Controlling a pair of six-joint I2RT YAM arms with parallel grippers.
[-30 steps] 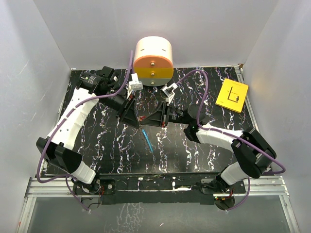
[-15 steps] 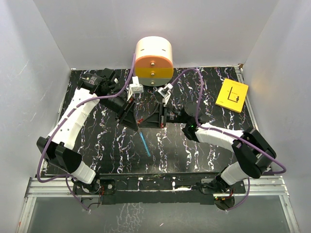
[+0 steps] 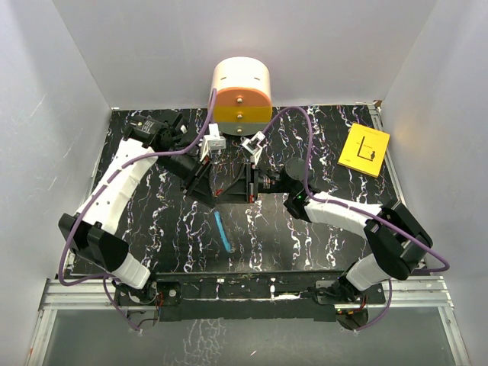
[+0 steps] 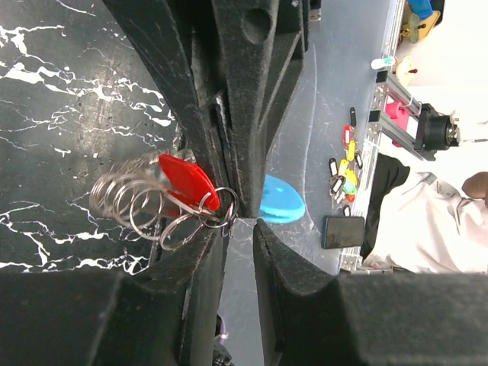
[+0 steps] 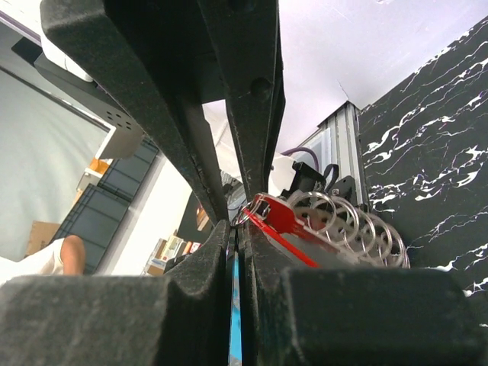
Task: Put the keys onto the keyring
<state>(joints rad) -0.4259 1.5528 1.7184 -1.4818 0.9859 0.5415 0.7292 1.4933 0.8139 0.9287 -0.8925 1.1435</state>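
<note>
My two grippers meet tip to tip above the middle of the table. The right gripper [image 5: 238,225] is shut on the keyring's flat blue part [image 5: 235,305] [image 3: 223,231], which hangs below the grippers. The keyring's run of steel rings [image 4: 137,206] trails to the side. The red key [image 4: 187,183] sits on a small ring at the joint, beside my right fingers [image 5: 278,217]. The left gripper [image 4: 240,227] stands narrowly open. Its left finger's tip touches that small ring, and nothing lies between the fingers.
An orange and white cylinder [image 3: 241,95] stands at the back edge, just behind the grippers. A yellow card [image 3: 364,149] lies at the back right of the black marbled table [image 3: 152,221]. White walls close in three sides.
Both grippers have sunk slightly, and the right one has turned. The hanging blue part has swung lower and more upright. The left fingers have drawn closer together.
</note>
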